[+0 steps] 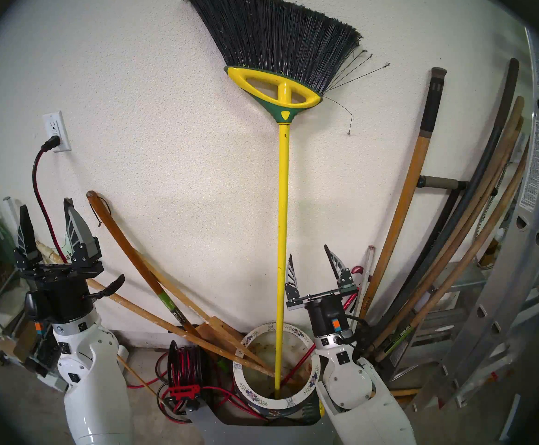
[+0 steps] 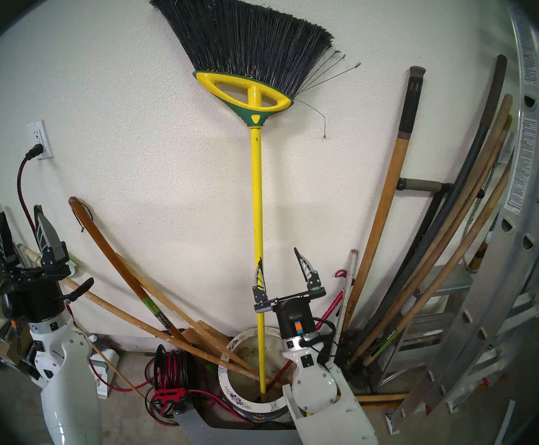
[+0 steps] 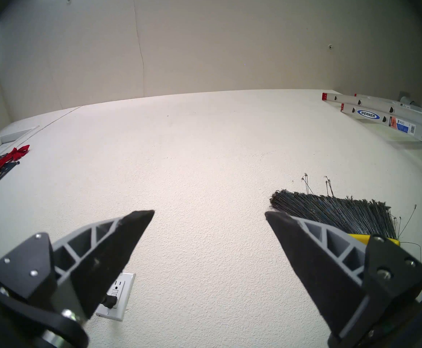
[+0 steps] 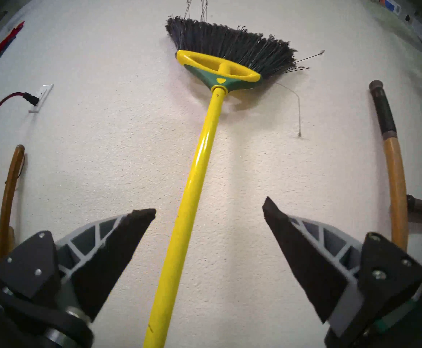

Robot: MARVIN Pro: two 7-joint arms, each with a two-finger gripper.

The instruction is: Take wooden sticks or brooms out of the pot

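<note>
Right now the broom (image 1: pixel 281 210) stands upside down in the pot (image 1: pixel 306 394), pole planted inside it, bristles up against the wall. To do this well, I'd close on the yellow pole just above the pot and lift straight up, so the wooden sticks (image 1: pixel 178 322) leaning over the pot's left rim aren't dragged along. The right gripper (image 1: pixel 309 261) points upward just right of the pole, jaws spread, gripping nothing. The left gripper (image 1: pixel 48 221) is raised well left of the pot, jaws spread and empty.
</note>
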